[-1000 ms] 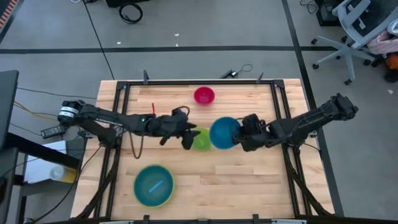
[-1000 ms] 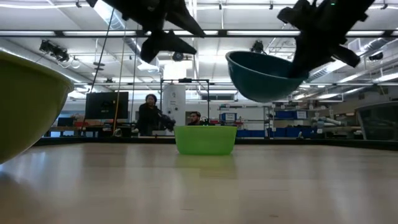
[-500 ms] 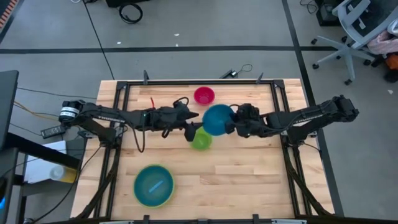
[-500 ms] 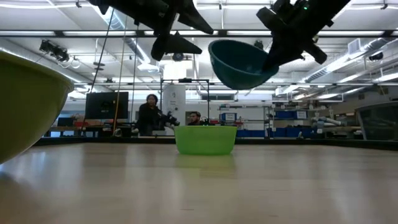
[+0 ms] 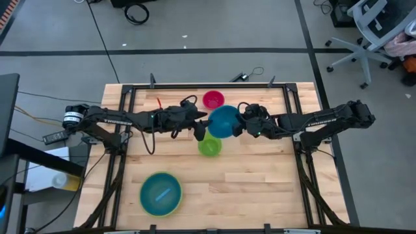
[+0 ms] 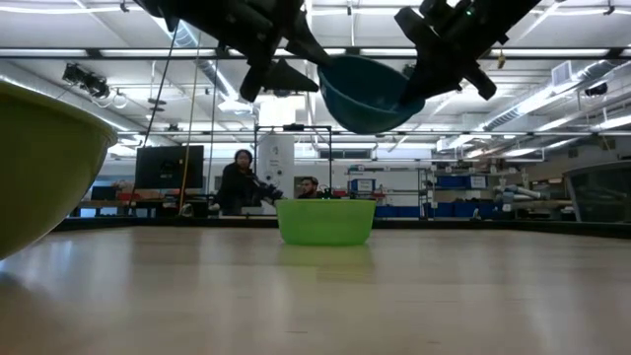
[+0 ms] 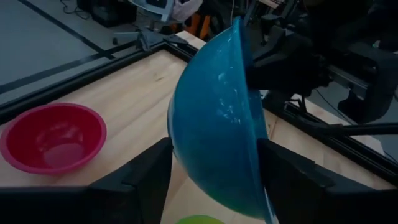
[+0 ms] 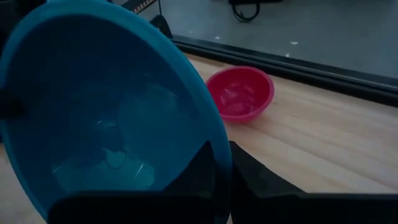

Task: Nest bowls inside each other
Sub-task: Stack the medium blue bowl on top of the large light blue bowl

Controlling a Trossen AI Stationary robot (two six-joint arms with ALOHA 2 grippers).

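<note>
My right end effector (image 5: 243, 123), clenched on the teal-blue bowl (image 5: 224, 122), has carried it aloft across the worktop (image 5: 260, 182) — into my left end effector (image 5: 200, 127)'s spread fingers — a handover, I judge.

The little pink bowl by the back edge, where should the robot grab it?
Best on the rim: the pink bowl sits upright and open on the table, so a gripper could probably come straight down, one finger inside the wall and one outside. Its smooth round sides look too wide to squeeze whole.

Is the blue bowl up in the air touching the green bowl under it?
Apart. The low view shows the blue bowl held high, with open background between it and the green bowl on the table.
</note>
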